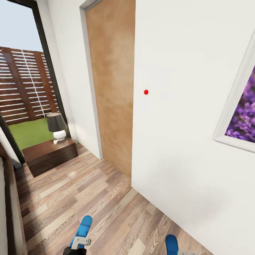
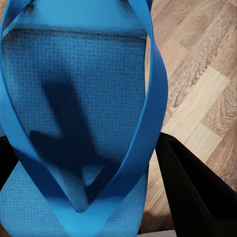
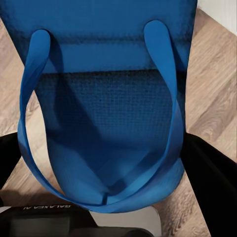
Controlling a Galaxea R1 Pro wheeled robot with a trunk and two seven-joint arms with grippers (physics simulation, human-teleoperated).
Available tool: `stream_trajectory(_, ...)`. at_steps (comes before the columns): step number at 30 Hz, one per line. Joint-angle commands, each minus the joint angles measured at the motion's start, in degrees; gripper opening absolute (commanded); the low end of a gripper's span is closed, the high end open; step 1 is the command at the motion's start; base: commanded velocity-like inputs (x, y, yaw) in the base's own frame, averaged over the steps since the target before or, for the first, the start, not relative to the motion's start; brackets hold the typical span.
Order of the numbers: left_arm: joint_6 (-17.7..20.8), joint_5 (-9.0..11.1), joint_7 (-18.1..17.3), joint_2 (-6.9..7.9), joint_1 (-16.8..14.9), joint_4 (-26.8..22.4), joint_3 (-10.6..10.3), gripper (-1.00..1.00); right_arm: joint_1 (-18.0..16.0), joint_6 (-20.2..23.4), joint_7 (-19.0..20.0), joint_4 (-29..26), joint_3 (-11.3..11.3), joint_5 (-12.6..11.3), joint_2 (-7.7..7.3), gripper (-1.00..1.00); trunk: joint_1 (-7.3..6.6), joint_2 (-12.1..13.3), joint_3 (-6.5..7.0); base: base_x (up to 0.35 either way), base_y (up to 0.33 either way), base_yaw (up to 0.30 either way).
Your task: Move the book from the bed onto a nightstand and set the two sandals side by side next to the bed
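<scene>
We carry one blue sandal (image 2: pixel 74 123) in the left gripper (image 1: pixel 80 243), apparently clamped, its twin (image 3: pixel 108 98) likewise in the right gripper (image 3: pixel 106 219); turn toward the bed (image 1: pixel 9 209), keeping both level

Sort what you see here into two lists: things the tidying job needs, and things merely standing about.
Needed: sandal in left gripper; sandal in right gripper; nightstand; bed edge.
Standing about: lamp; brown door; lavender picture.
</scene>
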Motion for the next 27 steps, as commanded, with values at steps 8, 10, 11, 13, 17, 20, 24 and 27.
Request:
stream_trajectory(8, -0.6, 0.7, -0.2, 0.06, -0.1, 0.0, -0.4, -1.00, -0.1, -0.2, 1.7, 0.2, 1.2, -0.6, 0.37, -1.00, 0.03, -0.1, -0.12, 0.000, 0.000, 0.000)
stream_trajectory(10, -0.7, 0.7, -0.2, 0.04, -0.1, 0.0, -0.4, -1.00, -0.1, -0.2, 1.9, 0.2, 2.6, -0.6, 0.58, -1.00, 0.03, -0.1, -0.12, 0.000, 0.000, 0.000)
stream_trajectory(11, -0.7, 0.7, -0.2, 0.03, -0.1, 0.0, -0.4, -1.00, -0.1, -0.2, 1.9, 0.2, 3.1, -0.6, 0.64, -1.00, 0.03, -0.1, -0.12, 0.000, 0.000, 0.000)
stream_trajectory(13, -0.7, 0.7, -0.2, 0.01, -0.1, -0.1, -0.4, -1.00, -0.1, -0.3, 2.1, 0.3, 4.3, -0.6, 0.71, -1.00, 0.03, -0.1, -0.12, 0.000, 0.000, 0.000)
stream_trajectory(17, -0.8, 0.6, -0.2, -0.01, -0.1, -0.1, -0.4, -1.00, -0.1, -0.4, 3.4, 0.2, 5.9, -0.6, 0.72, -1.00, 0.03, -0.1, -0.12, 0.000, 0.000, 0.000)
stream_trajectory(20, -0.8, 0.6, -0.2, -0.02, -0.1, -0.1, -0.4, -1.00, -0.1, -0.5, 4.5, 0.3, 6.3, -0.6, 0.63, -1.00, 0.03, -0.1, -0.12, 0.000, 0.000, 0.000)
stream_trajectory(24, -0.8, 0.6, -0.2, -0.02, -0.1, -0.1, -0.4, -1.00, -0.1, -0.6, 4.9, 0.5, 6.4, -0.6, 0.63, -1.00, 0.03, -0.1, -0.12, 0.015, 0.000, 0.000)
stream_trajectory(27, -0.8, 0.6, -0.2, -0.02, -0.1, -0.1, -0.4, -1.00, -0.1, -0.7, 5.0, 0.6, 6.5, -0.5, 0.67, -1.00, 0.03, -0.1, -0.12, 0.144, 0.000, 0.000)
